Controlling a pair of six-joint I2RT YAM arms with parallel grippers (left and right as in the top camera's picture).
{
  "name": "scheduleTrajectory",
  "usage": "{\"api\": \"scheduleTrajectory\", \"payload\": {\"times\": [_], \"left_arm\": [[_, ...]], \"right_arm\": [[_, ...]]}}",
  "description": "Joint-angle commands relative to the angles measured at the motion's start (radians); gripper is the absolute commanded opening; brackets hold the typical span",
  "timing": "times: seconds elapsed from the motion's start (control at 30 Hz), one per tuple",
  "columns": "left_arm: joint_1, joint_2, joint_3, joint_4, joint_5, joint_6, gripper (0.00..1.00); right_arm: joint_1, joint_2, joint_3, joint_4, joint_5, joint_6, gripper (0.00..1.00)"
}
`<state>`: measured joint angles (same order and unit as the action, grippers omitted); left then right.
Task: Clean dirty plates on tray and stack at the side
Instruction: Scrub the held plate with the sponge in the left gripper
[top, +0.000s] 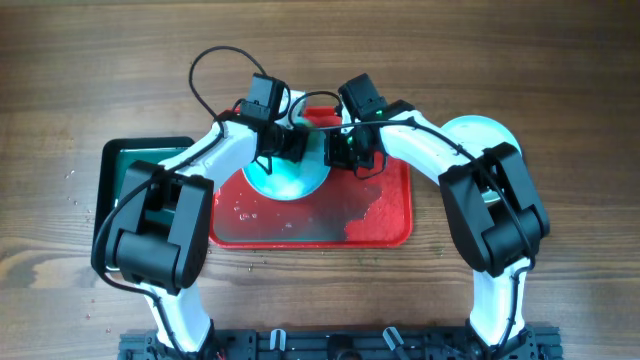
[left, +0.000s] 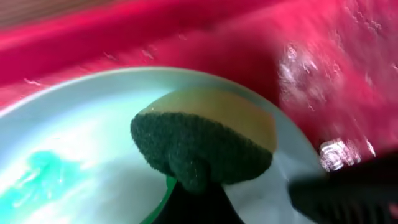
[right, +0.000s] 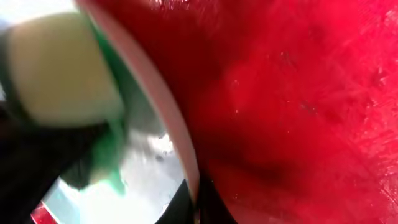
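Note:
A pale mint plate lies on the red tray, at its back left. My left gripper is shut on a yellow sponge with a dark green scouring face, pressed on the plate. A teal streak shows on the plate to the sponge's left. My right gripper is shut on the plate's right rim; the jaws pinch the rim over the tray. The sponge also shows in the right wrist view. A second mint plate lies off the tray to the right.
A black tray with a green floor stands left of the red tray, partly under my left arm. The red tray's floor is wet with smears. A white shape peeks out behind the grippers. Cables loop at the back.

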<state>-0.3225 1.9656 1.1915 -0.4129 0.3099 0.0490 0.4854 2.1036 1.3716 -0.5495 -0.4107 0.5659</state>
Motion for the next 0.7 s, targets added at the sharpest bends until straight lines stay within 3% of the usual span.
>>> {"api": "scheduleTrajectory", "payload": {"times": [0.0,0.13,0.27,0.47,0.67], "left_arm": [[-0.016,0.039,-0.023,-0.170,0.120,0.190,0.04],[0.001,0.039,-0.023,-0.345,0.116,0.288,0.04],[0.059,0.039,-0.023,-0.418,-0.031,0.276,0.04],[0.127,0.039,-0.023,-0.382,-0.560,-0.103,0.04],[0.092,0.039,-0.023,-0.132,-0.573,-0.241,0.04]], "right_arm": [[0.008,0.038,-0.015,-0.008,0.043,-0.028,0.04],[0.008,0.038,-0.015,-0.008,0.043,-0.028,0.04],[0.008,0.038,-0.015,-0.009,0.043,-0.031,0.04],[0.008,0.038,-0.015,-0.008,0.042,-0.032,0.04],[0.008,0.038,-0.015,-0.008,0.042,-0.032,0.05]]}}
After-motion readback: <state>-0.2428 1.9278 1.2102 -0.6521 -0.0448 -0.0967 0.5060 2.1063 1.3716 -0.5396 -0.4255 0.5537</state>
